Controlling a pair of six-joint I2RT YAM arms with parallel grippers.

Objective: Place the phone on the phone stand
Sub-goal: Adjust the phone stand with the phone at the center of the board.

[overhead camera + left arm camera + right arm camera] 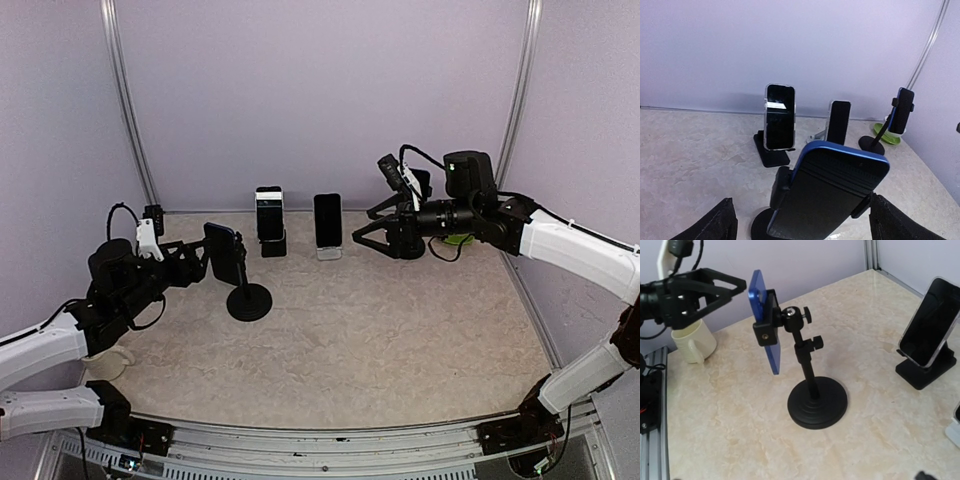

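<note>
Left gripper (208,256) stands with its black fingers (715,225) spread to either side of the blue phone (835,185), and from here I cannot tell whether either finger touches it. That phone, a flat slab with rounded corners and a glossy blue edge, sits gripped in the black clamp at the top of the phone stand (810,380), tilted a little off upright. The stand is a thin matte black pole with knobs and a ball joint, rising from a round, ridged base on the counter (400,340). Right gripper (358,231) hangs wide open over the back right of the counter, holding nothing and well apart from the blue phone.

The counter has a pale beige, marbled, stone-like surface. Lilac walls close in the back and both sides, and a metal rail (330,440) runs along the near edge. The widest bare stretch lies between the stand's base and that rail.

I count four phones and four stands. Besides the blue one, a silver-rimmed phone (779,117) leans on a black wedge stand (771,152), a dark phone (839,122) leans on a whitish stand (328,254), and a fourth phone (902,111) is clamped on a slanted black pole near the right wall. One cream mug (692,342) sits by the left arm.
</note>
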